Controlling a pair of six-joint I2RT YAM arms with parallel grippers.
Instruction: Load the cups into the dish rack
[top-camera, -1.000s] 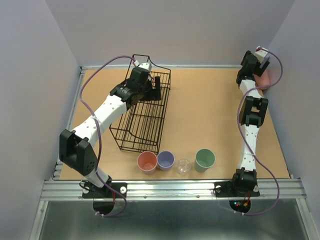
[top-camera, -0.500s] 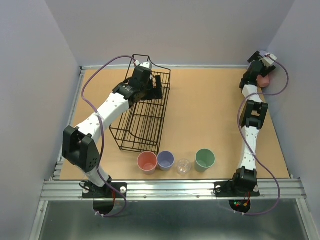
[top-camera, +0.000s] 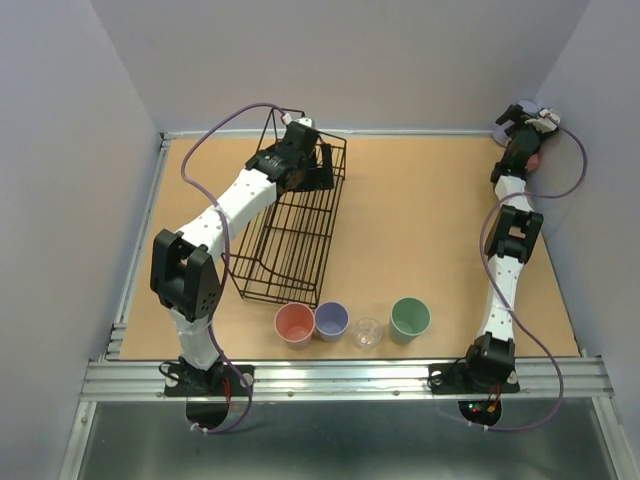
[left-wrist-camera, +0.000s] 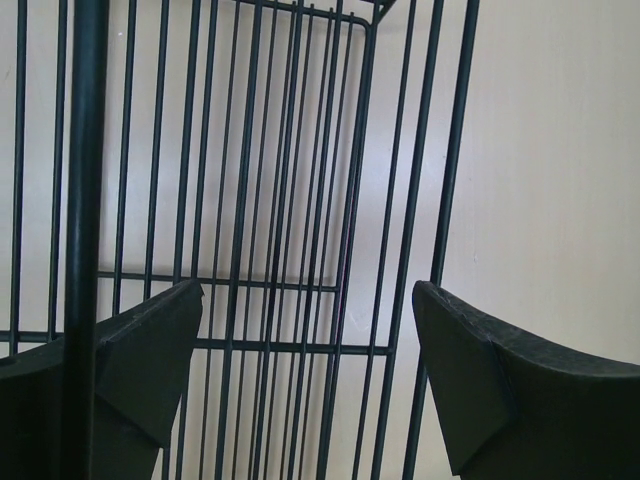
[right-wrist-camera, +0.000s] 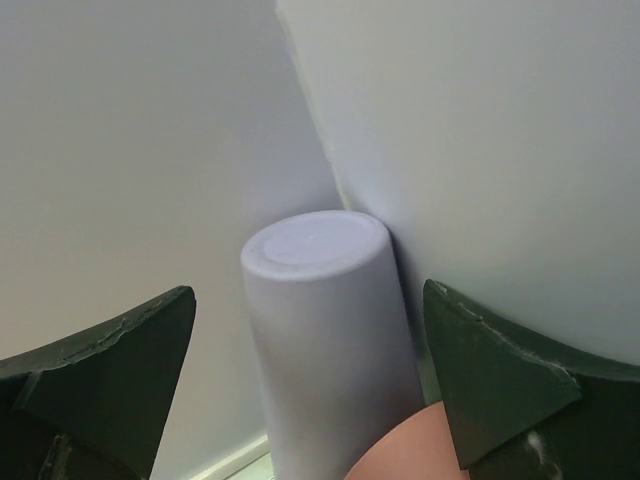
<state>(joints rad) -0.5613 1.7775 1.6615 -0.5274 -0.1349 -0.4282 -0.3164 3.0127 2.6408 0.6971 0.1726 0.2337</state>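
The black wire dish rack (top-camera: 285, 235) lies at the left of the table. My left gripper (top-camera: 305, 160) is open over its far end. In the left wrist view the rack's bars (left-wrist-camera: 250, 150) run between the spread fingers of the left gripper (left-wrist-camera: 308, 300). Pink (top-camera: 295, 323), lavender (top-camera: 331, 320), clear (top-camera: 367, 333) and green (top-camera: 410, 318) cups stand in a row at the front. My right gripper (top-camera: 527, 132) is open in the far right corner. In its wrist view the right gripper (right-wrist-camera: 308, 298) straddles a second lavender cup (right-wrist-camera: 325, 340), closed base showing, with a second pink cup (right-wrist-camera: 400, 455) just before it.
The two grey walls meet right behind the corner cups (right-wrist-camera: 450, 120). A low metal rail (top-camera: 140, 250) edges the table on the left. The right arm's links (top-camera: 505, 260) stretch along the right side.
My left gripper has moved right along the rack's far end, and the rack has shifted a little. My right gripper has reached deeper into the far right corner, over the cups there.
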